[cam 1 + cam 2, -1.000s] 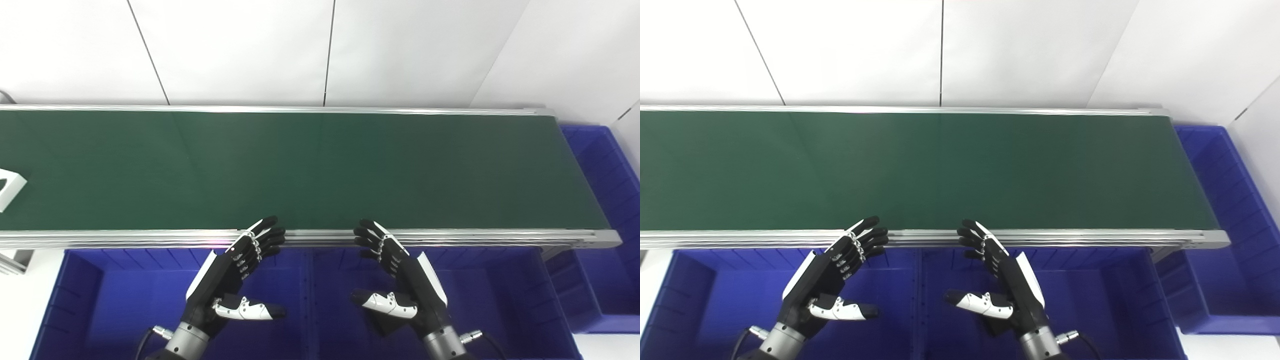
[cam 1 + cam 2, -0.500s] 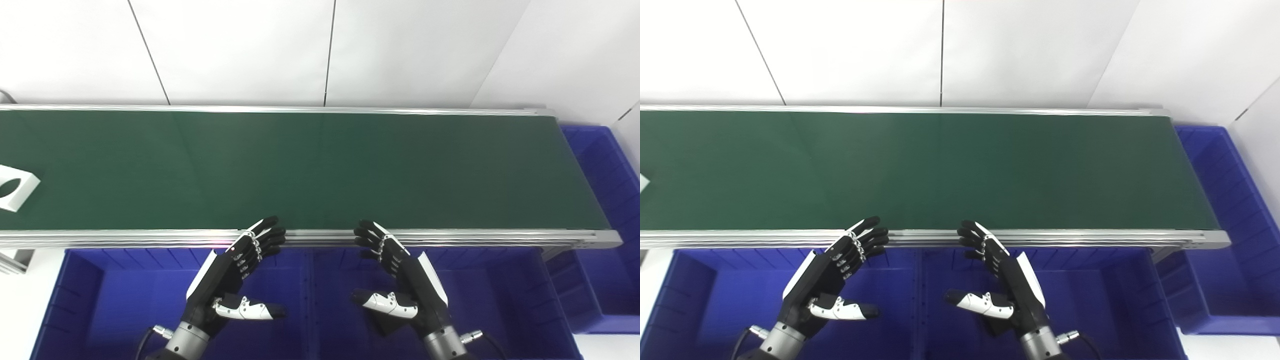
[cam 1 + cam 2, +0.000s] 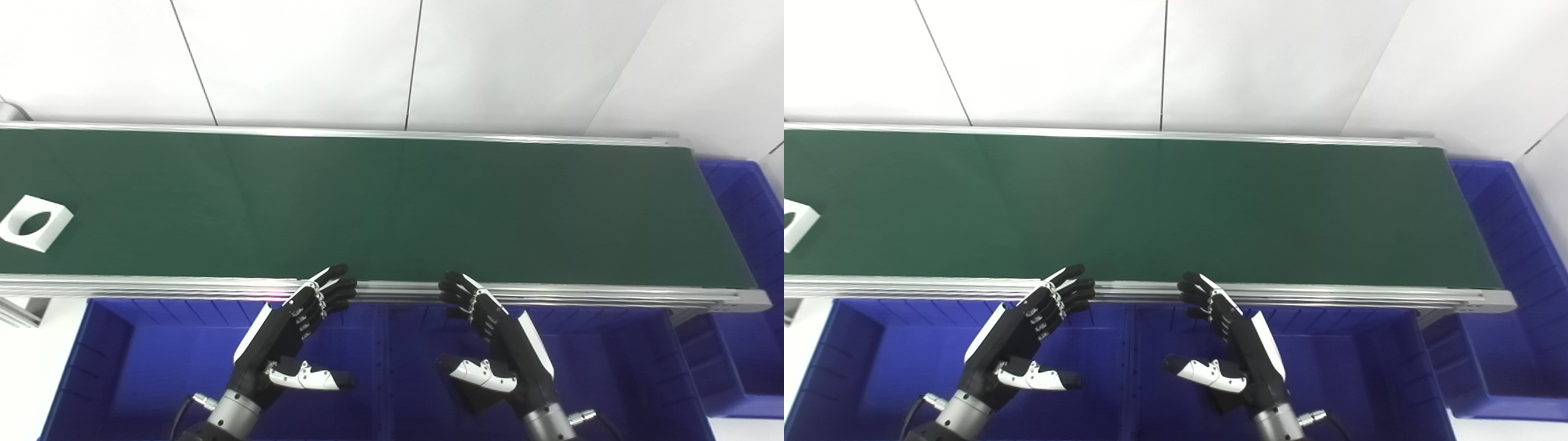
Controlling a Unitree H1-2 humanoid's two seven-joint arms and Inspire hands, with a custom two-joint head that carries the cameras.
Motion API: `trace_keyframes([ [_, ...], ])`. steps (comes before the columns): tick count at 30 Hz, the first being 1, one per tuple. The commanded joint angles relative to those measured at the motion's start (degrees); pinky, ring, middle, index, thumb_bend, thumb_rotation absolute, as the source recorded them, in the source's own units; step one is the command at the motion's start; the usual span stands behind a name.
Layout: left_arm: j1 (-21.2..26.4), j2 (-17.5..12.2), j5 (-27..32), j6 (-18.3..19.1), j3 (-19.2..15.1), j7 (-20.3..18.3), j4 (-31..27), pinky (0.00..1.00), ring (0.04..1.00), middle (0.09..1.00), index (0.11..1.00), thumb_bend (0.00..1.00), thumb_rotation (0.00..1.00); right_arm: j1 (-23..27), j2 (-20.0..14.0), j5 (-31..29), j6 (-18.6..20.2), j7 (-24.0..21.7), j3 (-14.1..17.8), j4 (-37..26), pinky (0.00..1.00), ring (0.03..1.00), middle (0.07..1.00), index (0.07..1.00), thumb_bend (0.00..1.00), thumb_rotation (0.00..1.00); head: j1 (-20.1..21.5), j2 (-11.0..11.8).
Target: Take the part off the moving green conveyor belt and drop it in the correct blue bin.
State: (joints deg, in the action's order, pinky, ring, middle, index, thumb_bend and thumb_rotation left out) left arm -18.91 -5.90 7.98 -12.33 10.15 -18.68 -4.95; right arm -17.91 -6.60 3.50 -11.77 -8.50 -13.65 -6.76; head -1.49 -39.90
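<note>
Risk of mistimed grab — white part [image 3: 35, 214] far left on green belt [image 3: 392, 208], well apart from left hand [image 3: 288, 343] and right hand [image 3: 496, 349], both empty, fingers spread over blue bins [image 3: 98, 367] — late reach, part missed.

- The conveyor belt [image 3: 392, 208] is stretched across the view from left to right, with a wall [image 3: 306, 55] behind it.
- The part [image 3: 35, 223] is laid on the belt at its far left end, near the front rail, well apart from both hands.
- Two bins are set side by side below the belt's front rail: the left bin [image 3: 153, 373] and the middle bin [image 3: 618, 367].
- A third bin [image 3: 750, 245] is placed past the belt's right end.
- The left hand [image 3: 288, 343] is held above the left bin, the right hand [image 3: 496, 343] above the middle bin, fingertips by the front rail.
</note>
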Motion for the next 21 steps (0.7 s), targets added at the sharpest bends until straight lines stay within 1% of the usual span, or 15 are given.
trace_keyframes([
  [1, 0.7, -0.1, -0.2, -2.5, 0.0, 0.2, -0.6, 0.84, 0.835, 0.845, 0.882, 0.99, 0.15, 0.6, 0.3, -0.3, -3.0, -0.3, 0.1, -0.5, 0.77, 0.829, 0.842, 0.872, 0.89, 0.45, -0.4, 0.1],
  [7, 1.2, 0.1, -0.8, -3.7, 0.1, 0.3, 0.6, 0.83, 0.838, 0.847, 0.878, 0.99, 0.15, 1.1, 0.2, 0.1, -4.1, -0.3, 0.0, 0.7, 0.77, 0.829, 0.844, 0.875, 0.88, 0.46, -4.8, 2.1],
  [8, 1.2, 0.1, -1.0, -4.0, 0.2, 0.3, 0.9, 0.83, 0.838, 0.848, 0.878, 0.99, 0.15, 1.2, 0.1, 0.1, -4.3, -0.2, 0.1, 1.0, 0.77, 0.829, 0.844, 0.875, 0.87, 0.46, -6.4, 2.8],
  [9, 1.3, 0.2, -1.2, -4.2, 0.3, 0.3, 1.2, 0.83, 0.835, 0.848, 0.877, 0.98, 0.14, 1.3, 0.1, 0.1, -4.5, -0.2, 0.1, 1.2, 0.77, 0.831, 0.845, 0.877, 0.87, 0.45, -6.8, 3.0],
  [10, 1.4, 0.3, -1.4, -4.5, 0.4, 0.3, 1.5, 0.83, 0.835, 0.848, 0.877, 0.98, 0.14, 1.4, 0.0, -0.1, -4.8, -0.3, 0.1, 1.6, 0.77, 0.832, 0.846, 0.878, 0.87, 0.45, -8.7, 4.1],
  [11, 1.5, 0.4, -1.5, -4.7, 0.5, 0.4, 1.8, 0.82, 0.832, 0.847, 0.874, 0.98, 0.14, 1.5, 0.0, -0.3, -5.2, -0.4, 0.2, 1.9, 0.77, 0.835, 0.848, 0.879, 0.86, 0.45, -9.0, 4.3],
  [12, 1.6, 0.5, -1.7, -5.0, 0.6, 0.5, 2.1, 0.82, 0.830, 0.846, 0.873, 0.98, 0.14, 1.7, -0.1, -0.5, -5.7, -0.5, 0.2, 2.4, 0.77, 0.836, 0.849, 0.880, 0.86, 0.45, -10.8, 5.3],
  [13, 1.6, 0.6, -1.9, -5.1, 0.7, 0.5, 2.2, 0.82, 0.829, 0.847, 0.872, 0.98, 0.14, 1.8, -0.1, -0.7, -6.1, -0.6, 0.2, 2.7, 0.77, 0.836, 0.851, 0.883, 0.85, 0.44, -10.8, 5.3],
  [14, 1.7, 0.7, -2.2, -5.2, 0.8, 0.6, 2.3, 0.81, 0.829, 0.847, 0.871, 0.98, 0.14, 1.9, -0.2, -0.8, -6.4, -0.6, 0.3, 3.1, 0.77, 0.836, 0.852, 0.884, 0.85, 0.44, -12.4, 6.2],
  [15, 1.8, 0.7, -2.4, -5.3, 0.9, 0.7, 2.4, 0.81, 0.830, 0.849, 0.872, 0.98, 0.15, 2.0, -0.2, -0.9, -6.6, -0.6, 0.3, 3.4, 0.77, 0.838, 0.853, 0.887, 0.85, 0.44, -12.6, 6.3],
  [16, 1.8, 0.8, -2.5, -5.3, 0.9, 0.7, 2.6, 0.81, 0.831, 0.850, 0.872, 0.98, 0.15, 2.1, -0.2, -1.1, -6.8, -0.7, 0.3, 3.7, 0.78, 0.838, 0.854, 0.889, 0.84, 0.44, -14.0, 7.2],
  [18, 2.0, 1.0, -2.5, -5.4, 1.0, 0.8, 2.9, 0.81, 0.830, 0.850, 0.870, 0.99, 0.15, 2.3, -0.3, -1.4, -7.4, -0.9, 0.4, 4.5, 0.78, 0.841, 0.857, 0.893, 0.84, 0.44, -15.5, 8.2],
  [19, 2.0, 1.1, -2.5, -5.4, 0.9, 0.9, 3.0, 0.80, 0.828, 0.847, 0.867, 0.99, 0.15, 2.5, -0.4, -1.5, -7.7, -0.9, 0.4, 4.8, 0.79, 0.845, 0.860, 0.897, 0.84, 0.45, -15.7, 8.3],
  [20, 2.1, 1.2, -2.6, -5.5, 0.9, 1.0, 3.1, 0.80, 0.827, 0.846, 0.865, 0.99, 0.15, 2.6, -0.4, -1.6, -8.0, -1.0, 0.4, 5.3, 0.79, 0.847, 0.861, 0.899, 0.84, 0.45, -16.9, 9.1],
  [21, 2.2, 1.3, -2.7, -5.5, 0.9, 1.0, 3.1, 0.80, 0.824, 0.845, 0.864, 1.00, 0.16, 2.7, -0.4, -1.7, -8.2, -1.0, 0.5, 5.5, 0.79, 0.849, 0.862, 0.900, 0.84, 0.45, -16.9, 9.1],
])
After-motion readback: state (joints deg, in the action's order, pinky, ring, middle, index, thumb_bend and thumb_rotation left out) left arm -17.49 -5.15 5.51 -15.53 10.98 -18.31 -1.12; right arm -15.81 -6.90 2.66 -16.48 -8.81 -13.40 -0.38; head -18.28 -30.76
